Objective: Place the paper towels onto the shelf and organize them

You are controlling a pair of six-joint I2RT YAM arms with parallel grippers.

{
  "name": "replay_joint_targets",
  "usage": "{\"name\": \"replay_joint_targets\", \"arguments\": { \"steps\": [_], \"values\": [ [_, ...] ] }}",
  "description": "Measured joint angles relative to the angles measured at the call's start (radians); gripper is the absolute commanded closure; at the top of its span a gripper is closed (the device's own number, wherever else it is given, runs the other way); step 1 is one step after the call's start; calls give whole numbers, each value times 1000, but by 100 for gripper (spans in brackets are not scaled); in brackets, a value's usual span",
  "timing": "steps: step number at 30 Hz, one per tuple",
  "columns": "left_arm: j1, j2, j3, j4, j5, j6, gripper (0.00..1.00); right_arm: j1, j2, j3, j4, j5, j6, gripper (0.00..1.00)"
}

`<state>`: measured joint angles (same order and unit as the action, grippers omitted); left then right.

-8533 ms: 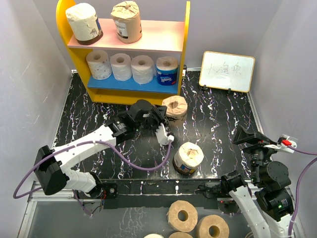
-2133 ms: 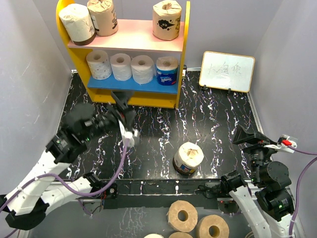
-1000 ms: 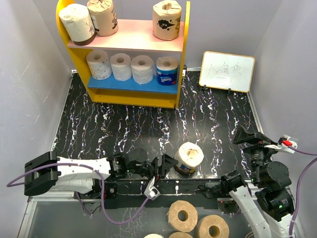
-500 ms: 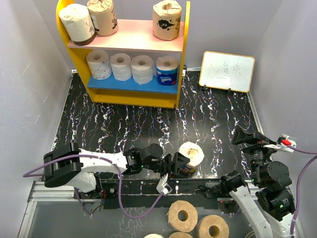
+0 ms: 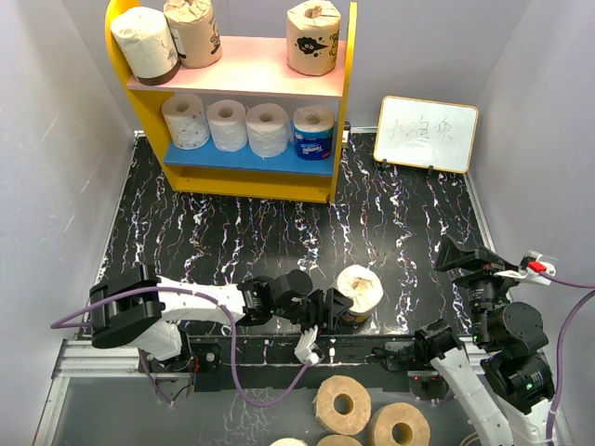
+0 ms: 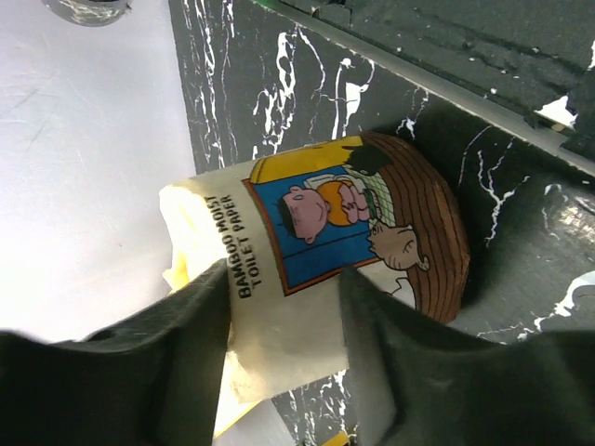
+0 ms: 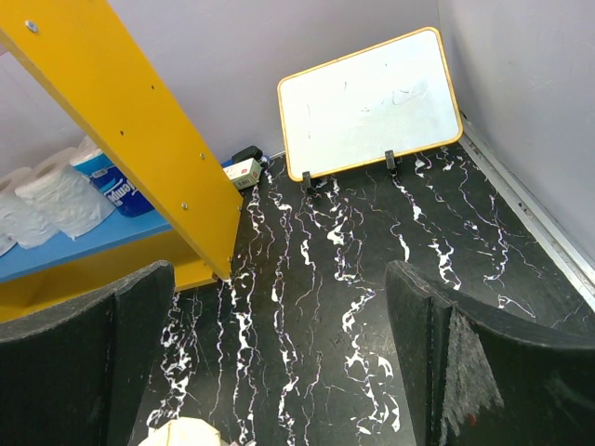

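Left hand [image 6: 284, 279] is clamped partway shut on the last bamboo toilet paper roll [image 6: 325, 232], standing near the front edge of the bench [image 5: 279, 232]. Pickup step, I reckon; next it needs lifting into the gap on the pink board [image 5: 251, 70] of the shelf [image 5: 347, 93].

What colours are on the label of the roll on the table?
Its label has a blue panel, yellow frame, cartoon figure and brown band. Clearest in the left wrist view.

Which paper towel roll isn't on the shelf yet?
The cartoon-labelled roll standing on the table, clasped by the left gripper. The other seven sit on the shelf: three on top, four below.
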<state>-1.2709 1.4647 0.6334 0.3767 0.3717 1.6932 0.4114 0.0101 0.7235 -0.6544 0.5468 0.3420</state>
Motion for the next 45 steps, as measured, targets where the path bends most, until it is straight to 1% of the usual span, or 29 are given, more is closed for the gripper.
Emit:
{"name": "replay_joint_targets", "arguments": {
  "steps": [1,2,3,4,5,6,7,9,14,17,19,22,23,24,25,31,32,33,34,36,40,43,45],
  "values": [
    [0,0,5,-5,0,0,76,0,0,0,0,0,0,5],
    [-1,0,12,-10,-1,6,84,0,0,0,0,0,0,5],
    [0,0,21,-13,-2,8,87,0,0,0,0,1,0,5],
    [0,0,27,-13,-6,10,83,1,0,0,0,2,0,5],
    [0,0,31,-13,-10,13,76,1,0,0,0,3,0,5],
    [0,0,32,-12,-13,16,61,1,0,0,0,3,0,4],
    [1,0,32,-12,-15,20,53,1,0,0,0,4,0,5],
    [4,5,31,-18,-17,22,45,1,0,0,-1,4,0,5],
    [5,24,26,-19,-17,31,34,2,0,0,-1,4,1,5],
    [5,31,26,-19,-17,40,32,3,0,0,-1,4,1,4],
    [5,39,29,-27,-18,53,28,5,0,0,-1,5,1,4],
    [5,58,60,-51,-24,74,25,6,0,0,-1,5,1,4],
    [5,69,78,-61,-28,80,19,6,0,0,-1,5,1,4],
    [5,82,99,-74,-33,84,7,6,0,0,-1,5,1,4],
    [5,97,122,-86,-39,87,2,7,0,0,-1,5,1,4],
    [5,165,266,-173,-77,76,1,8,0,0,-2,7,1,4],
    [5,171,283,-183,-83,76,3,8,0,0,-2,7,1,4],
    [5,174,299,-196,-88,75,7,9,0,0,-2,7,2,4],
    [4,177,310,-206,-92,75,13,10,0,0,-3,7,2,4],
    [3,183,333,-237,-103,77,28,13,0,0,-4,8,2,4],
    [-4,185,356,-299,-127,87,52,14,0,0,-8,8,2,4],
    [-14,192,358,-325,-136,99,66,15,0,0,-8,8,4,4],
    [-18,194,360,-322,-145,109,70,17,0,0,-8,11,4,4]
  ]
}}
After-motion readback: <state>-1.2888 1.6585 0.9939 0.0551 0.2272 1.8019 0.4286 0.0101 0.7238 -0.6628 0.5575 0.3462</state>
